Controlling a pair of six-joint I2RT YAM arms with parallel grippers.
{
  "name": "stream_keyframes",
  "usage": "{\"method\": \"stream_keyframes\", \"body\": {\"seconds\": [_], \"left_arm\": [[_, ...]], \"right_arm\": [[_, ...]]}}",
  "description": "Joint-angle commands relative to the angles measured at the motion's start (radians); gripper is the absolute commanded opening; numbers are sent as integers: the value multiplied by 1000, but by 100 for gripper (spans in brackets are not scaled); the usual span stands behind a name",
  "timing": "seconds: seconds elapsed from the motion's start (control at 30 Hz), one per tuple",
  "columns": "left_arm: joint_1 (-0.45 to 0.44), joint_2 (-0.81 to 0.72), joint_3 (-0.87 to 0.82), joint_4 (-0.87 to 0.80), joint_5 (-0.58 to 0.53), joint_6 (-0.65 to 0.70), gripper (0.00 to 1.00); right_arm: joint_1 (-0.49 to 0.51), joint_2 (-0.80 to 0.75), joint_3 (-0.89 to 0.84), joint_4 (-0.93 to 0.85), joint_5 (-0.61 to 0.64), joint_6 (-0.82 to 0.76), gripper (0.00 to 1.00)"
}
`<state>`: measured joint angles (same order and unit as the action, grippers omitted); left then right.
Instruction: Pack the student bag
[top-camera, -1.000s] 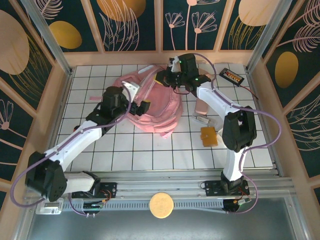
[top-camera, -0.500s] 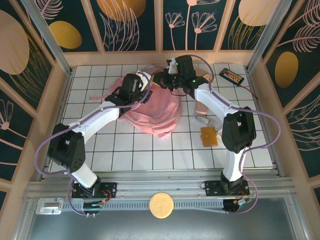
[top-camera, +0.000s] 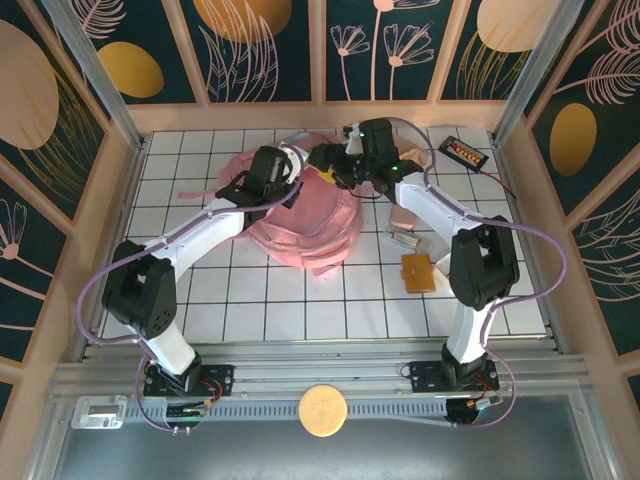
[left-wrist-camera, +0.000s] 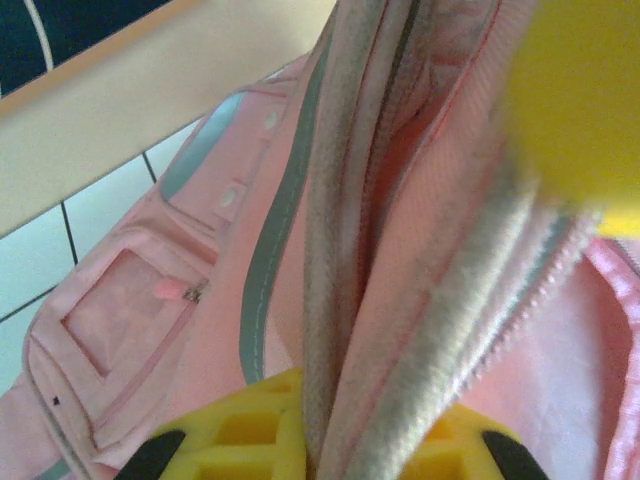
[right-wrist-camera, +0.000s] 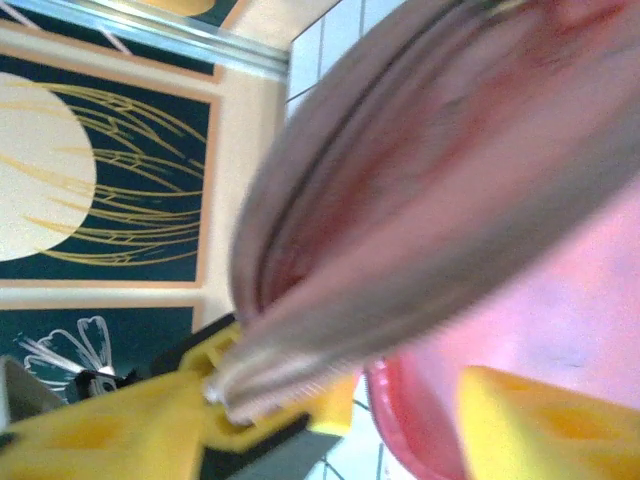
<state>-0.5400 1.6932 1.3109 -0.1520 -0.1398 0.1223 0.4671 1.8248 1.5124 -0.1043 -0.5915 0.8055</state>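
Tiled table (top-camera: 300, 310), pink student bag (top-camera: 312, 222)

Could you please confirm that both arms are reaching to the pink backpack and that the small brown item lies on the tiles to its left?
Not quite: the small brown item lies on the tiles to the right of the student bag, not to its left, as the top external view shows. The rest of the statement is right.
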Motion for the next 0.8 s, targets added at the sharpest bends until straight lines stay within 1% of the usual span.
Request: {"method": "stream_keyframes", "body": {"seconds": [0.0,0.07,0.13,0.23,0.3,0.37,0.47,0.67,0.77], "left_arm": [[2,0,34,-67,26,-52,0],[4,2,51,-85,17,-72,0],[3,7,76,-109,-4,-94,0],[3,14,105,-131,0,-115,0],[4,14,121,-138,15,-122,0],[3,15,137,-141,19,-127,0],[4,47,155,-145,26,-128,0],[4,83,191,-174,40,-139,0],[3,95,196,-180,39,-141,0]], "right_arm": [[-46,-187,-4,-5,27,-83,99],[-97,-257,-40,-69,89,-118,99],[-173,-319,-86,-133,114,-154,99],[-287,-332,-114,-274,130,-225,99],[-360,-267,-92,-384,120,-289,99],[-407,-209,-82,-404,139,-314,99],[-459,-105,-57,-328,139,-307,99],[-497,197,141,-266,147,-305,95],[-511,312,216,-235,151,-283,93]]}}
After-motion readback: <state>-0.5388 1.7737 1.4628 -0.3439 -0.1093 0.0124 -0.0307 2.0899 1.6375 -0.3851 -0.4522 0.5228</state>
